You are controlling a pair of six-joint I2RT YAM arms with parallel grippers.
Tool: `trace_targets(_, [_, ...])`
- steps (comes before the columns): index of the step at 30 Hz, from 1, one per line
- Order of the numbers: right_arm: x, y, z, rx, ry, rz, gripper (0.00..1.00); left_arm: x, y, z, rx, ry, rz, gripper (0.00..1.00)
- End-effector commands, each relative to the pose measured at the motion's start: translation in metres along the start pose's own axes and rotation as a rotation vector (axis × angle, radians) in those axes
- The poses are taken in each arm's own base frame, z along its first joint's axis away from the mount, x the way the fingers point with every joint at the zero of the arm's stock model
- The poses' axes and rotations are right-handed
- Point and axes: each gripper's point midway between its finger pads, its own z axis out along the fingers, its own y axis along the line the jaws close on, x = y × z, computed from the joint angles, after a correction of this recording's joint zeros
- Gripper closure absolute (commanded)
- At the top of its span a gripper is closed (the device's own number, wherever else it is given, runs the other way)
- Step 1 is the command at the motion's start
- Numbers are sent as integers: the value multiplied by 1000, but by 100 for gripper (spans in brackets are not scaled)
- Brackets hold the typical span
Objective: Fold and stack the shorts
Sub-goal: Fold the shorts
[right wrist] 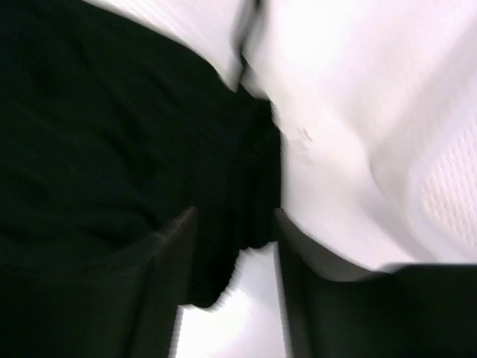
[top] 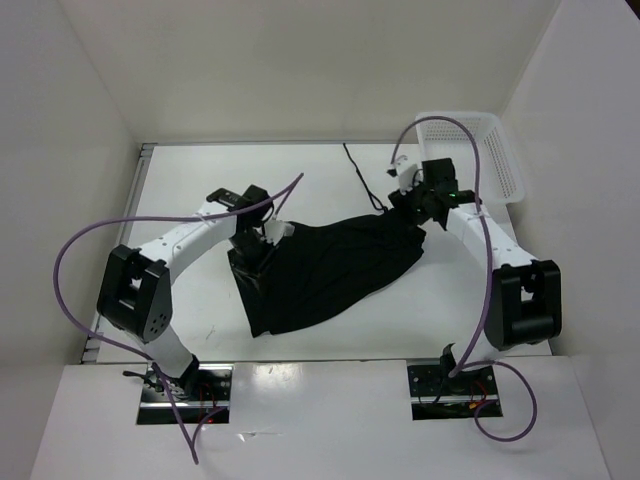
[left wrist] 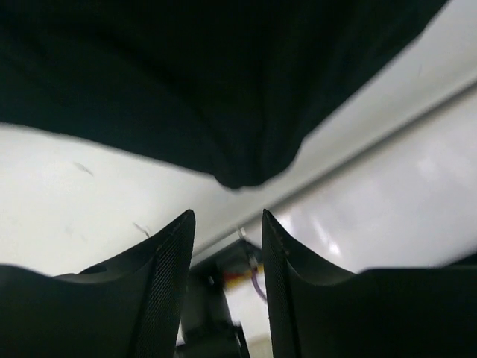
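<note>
The black shorts (top: 330, 268) lie spread and rumpled across the middle of the table, with a thin black drawstring (top: 358, 172) trailing toward the back. My left gripper (top: 250, 250) is at the shorts' left edge. In the left wrist view its fingers (left wrist: 173, 277) stand apart with nothing between them, and the shorts (left wrist: 223, 82) lie just beyond the tips. My right gripper (top: 410, 208) is at the shorts' back right corner. In the right wrist view it (right wrist: 235, 224) is open, and a fold of the shorts (right wrist: 223, 246) lies between the spread fingers, not pinched.
A white lattice basket (top: 497, 152) stands at the back right corner, just behind the right arm, and also shows in the right wrist view (right wrist: 447, 194). White walls close the table at the back and sides. Purple cables loop off both arms.
</note>
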Motion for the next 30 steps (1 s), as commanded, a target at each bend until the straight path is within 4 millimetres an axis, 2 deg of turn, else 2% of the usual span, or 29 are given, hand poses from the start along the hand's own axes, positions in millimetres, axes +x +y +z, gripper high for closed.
trace_targets(1, [-71,35,-15,-24,-183,-70,53,-54,12,4,-45,-160,48,51])
trace_targets(2, [-72,44,-15,-49,-182,-82,59,-59,17,14,-53,-149,45,51])
trace_targets(4, [-55,65,4,-114,-126,-54,71,-75,26,28,-76,-182,52,51])
trace_targets(5, [-44,71,12,-135,-101,-32,78,-74,33,42,-88,-155,44,51])
trace_targets(7, [-24,79,34,-157,-39,25,78,-83,50,51,-146,-164,33,51])
trace_targets(8, [-15,82,40,-166,-10,38,80,-80,59,62,-162,-134,15,51])
trace_targets(10, [-10,88,52,-177,8,63,82,-84,75,66,-188,-143,-14,51])
trace_targets(12, [4,90,67,-165,62,108,84,-87,95,69,-219,-144,-53,51])
trace_targets(14, [1,88,80,-149,64,161,86,-101,112,71,-244,-154,-79,51])
trace_targets(16, [9,97,88,-143,100,171,87,-106,136,70,-276,-155,-129,51])
trace_targets(18, [17,104,100,-140,134,188,87,-126,159,72,-300,-186,-158,51])
trace_targets(19, [10,108,103,-145,128,196,87,-128,174,77,-312,-173,-187,51])
trace_targets(21, [14,117,116,-151,153,249,87,-145,186,74,-335,-206,-193,51])
trace_targets(22, [6,116,119,-149,143,263,87,-164,198,68,-356,-250,-200,51])
trace_targets(23, [1,120,124,-151,134,284,87,-175,207,63,-373,-280,-207,51])
trace_targets(25, [-13,130,133,-202,127,305,81,-195,213,55,-391,-322,-202,50])
trace_targets(26, [-21,134,137,-203,114,273,81,-211,221,45,-400,-365,-207,50])
trace_targets(27, [-23,139,139,-200,123,261,79,-220,222,35,-406,-395,-203,50])
trace_targets(30, [-58,139,138,-207,39,290,76,-224,211,20,-372,-430,-189,46])
